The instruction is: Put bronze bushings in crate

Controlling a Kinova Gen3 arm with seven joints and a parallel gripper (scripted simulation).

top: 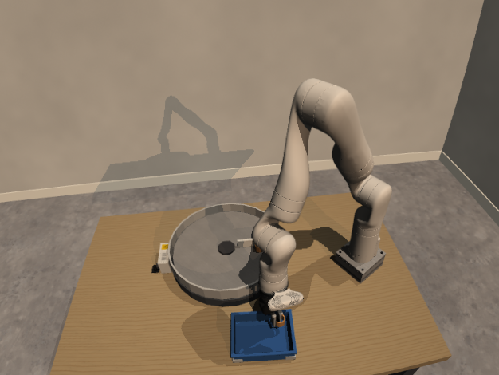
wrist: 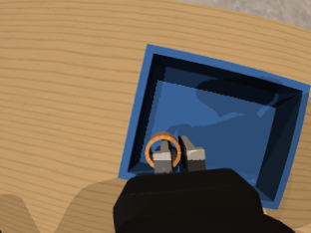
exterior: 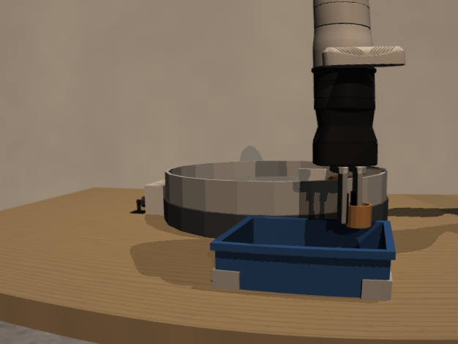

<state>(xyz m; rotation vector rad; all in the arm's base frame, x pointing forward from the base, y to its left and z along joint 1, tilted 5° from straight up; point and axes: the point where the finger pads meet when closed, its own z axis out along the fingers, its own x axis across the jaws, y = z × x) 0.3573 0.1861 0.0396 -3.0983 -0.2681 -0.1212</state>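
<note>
My gripper is shut on the wall of an orange-brown bronze bushing, with one finger inside the ring and one outside. The bushing is upright, at rim height over the back right part of the blue crate, above its floor. No bushing shows on the visible crate floor; the part under the gripper is hidden. On the grey turning table, a brownish bushing shows partly, behind the arm. Other parts of the turning table are hidden by the arm and wall.
The turning table's raised wall stands close behind the crate. A pale bar reaches over the turning table near the bushing. A white box with a black knob is at the turning table's left side.
</note>
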